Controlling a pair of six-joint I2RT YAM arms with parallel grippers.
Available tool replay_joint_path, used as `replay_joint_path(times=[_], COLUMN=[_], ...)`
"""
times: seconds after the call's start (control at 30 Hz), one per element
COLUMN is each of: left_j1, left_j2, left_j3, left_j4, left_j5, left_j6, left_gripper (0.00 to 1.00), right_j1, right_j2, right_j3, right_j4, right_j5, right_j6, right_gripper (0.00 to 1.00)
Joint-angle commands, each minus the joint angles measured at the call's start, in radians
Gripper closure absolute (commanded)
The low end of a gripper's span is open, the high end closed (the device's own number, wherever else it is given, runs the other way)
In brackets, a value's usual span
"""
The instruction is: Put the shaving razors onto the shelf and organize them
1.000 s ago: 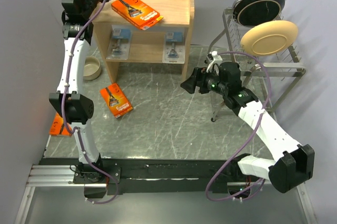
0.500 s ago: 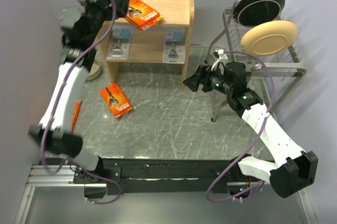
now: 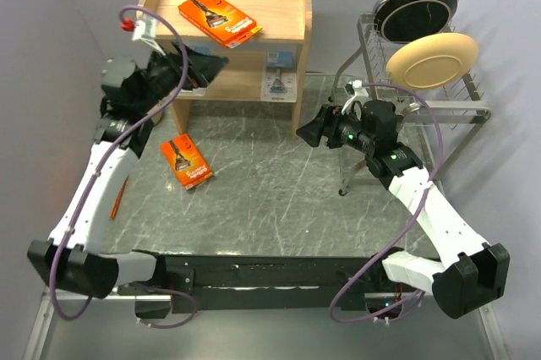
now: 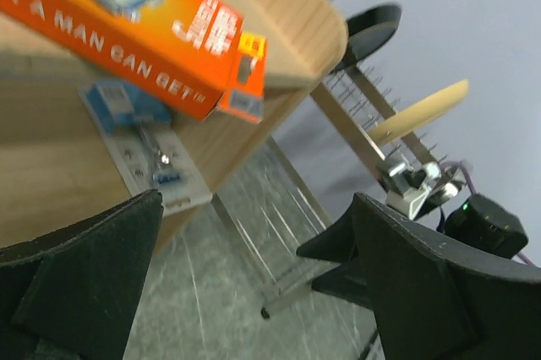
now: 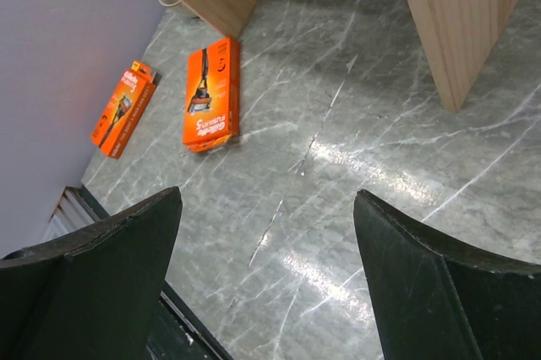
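The wooden shelf [image 3: 300, 47] stands at the back. One orange razor pack [image 3: 218, 19] lies in its top tray, also seen in the left wrist view [image 4: 144, 22]. A blister pack [image 3: 279, 73] lies on the lower board; the left wrist view shows it too [image 4: 148, 153]. A second orange pack [image 3: 187, 161] lies on the table, and a third [image 5: 125, 108] lies near the left wall. My left gripper [image 3: 211, 68] is open and empty, hovering in front of the lower board's left part. My right gripper [image 3: 308, 133] is open and empty above the table, right of the shelf.
A wire dish rack [image 3: 448, 106] with a black plate [image 3: 418, 9] and a cream plate [image 3: 431, 60] stands at the back right. The shelf's side panel [image 5: 456, 13] is close ahead of the right gripper. The wall runs along the left.
My left arm has swung down and away from the shelf's top tray, leaving the orange pack there; its gripper now hangs in front of the lower board. The right arm has barely moved.
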Motion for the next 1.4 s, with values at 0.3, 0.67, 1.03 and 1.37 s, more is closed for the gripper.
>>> replay_joint_path(times=[0.3, 0.67, 1.03, 1.37], left_j1=[-0.028, -0.04, -0.037, 0.075], left_j2=[0.118, 0.196, 0.212, 0.159], left_j3=[0.045, 0.154, 0.18, 0.22], left_j4=[0.169, 0.111, -0.014, -0.105], left_j5=[0.033, -0.115, -0.285, -0.316], left_j6=[-0.288, -0.408, -0.489, -0.447], left_gripper=[0.05, 0.5, 0.73, 0.77], right_j1=[-0.046, -0.089, -0.103, -0.113], right_j2=[-0.054, -0.056, -0.05, -0.054], right_j3=[-0.042, -0.081, -0.085, -0.102], right_j4=[-0.008, -0.006, -0.003, 0.005], right_j5=[0.035, 0.039, 0.049, 0.052], right_j6=[-0.018, -0.006, 0.002, 0.012], right_gripper=[0.1, 0.1, 0.1, 0.1])
